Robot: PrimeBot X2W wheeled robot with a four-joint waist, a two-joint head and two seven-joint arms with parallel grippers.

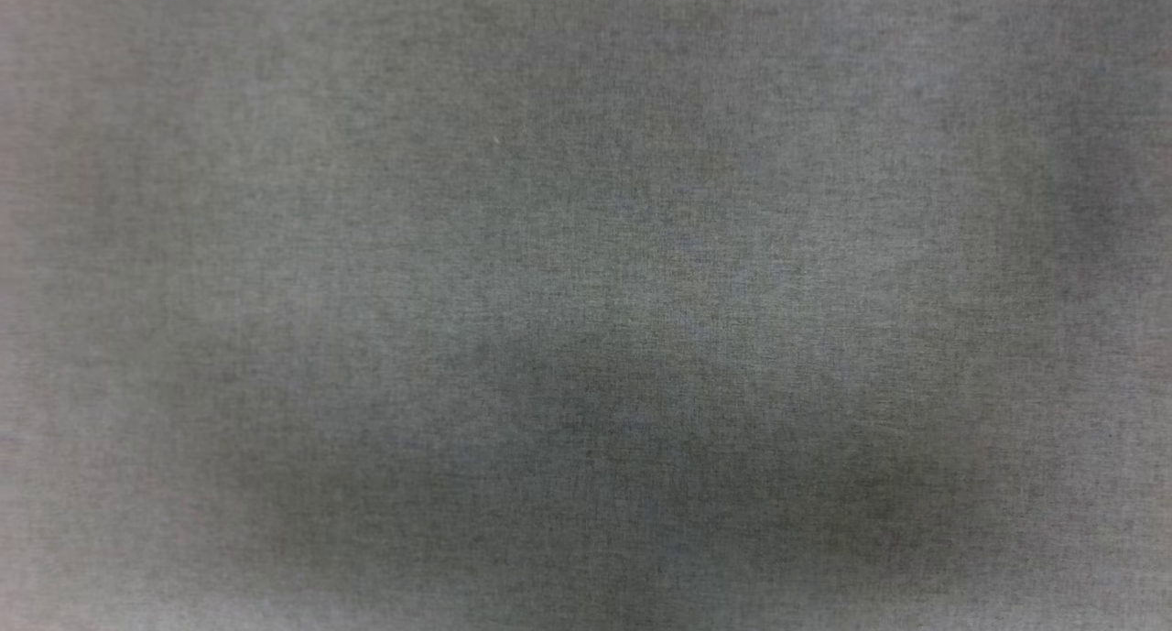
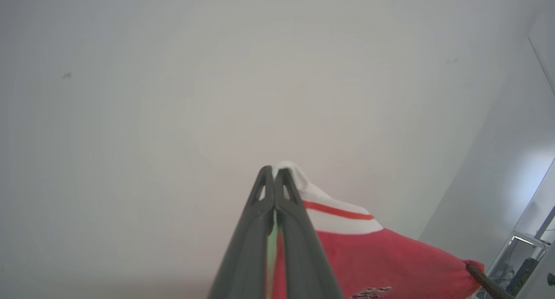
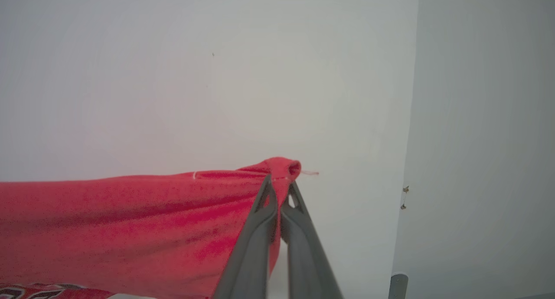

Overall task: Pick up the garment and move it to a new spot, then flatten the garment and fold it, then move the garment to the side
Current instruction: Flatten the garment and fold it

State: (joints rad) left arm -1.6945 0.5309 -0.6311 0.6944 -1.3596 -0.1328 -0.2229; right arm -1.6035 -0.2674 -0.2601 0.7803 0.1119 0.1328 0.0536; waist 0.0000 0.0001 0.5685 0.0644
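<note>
Looking along the left gripper (image 2: pixel 274 171), we see its two dark fingers pressed together on a white fold of the garment (image 2: pixel 390 260). Just below the tips a red stripe (image 2: pixel 338 211) crosses the white cloth. From there the red body runs off toward 4 o'clock, held up in the air.

The right wrist view gives us the other end. The right gripper (image 3: pixel 281 188) is clenched on a bunched red corner. The cloth stretches from it toward 9 o'clock, sagging slightly. At 7 o'clock we catch a strip of dark, white-edged print (image 3: pixel 26 290), too cut off to read.

The head view offers us a grey woven surface (image 1: pixel 586 246), blurred, with a darker patch toward 6 o'clock. We cannot tell what it is.

Behind both grippers stands a plain pale wall (image 2: pixel 173 95). In the right wrist view a vertical wall corner (image 3: pixel 412 116) runs at 3 o'clock, with the top of a grey post (image 3: pixel 396 286) at 5 o'clock.
</note>
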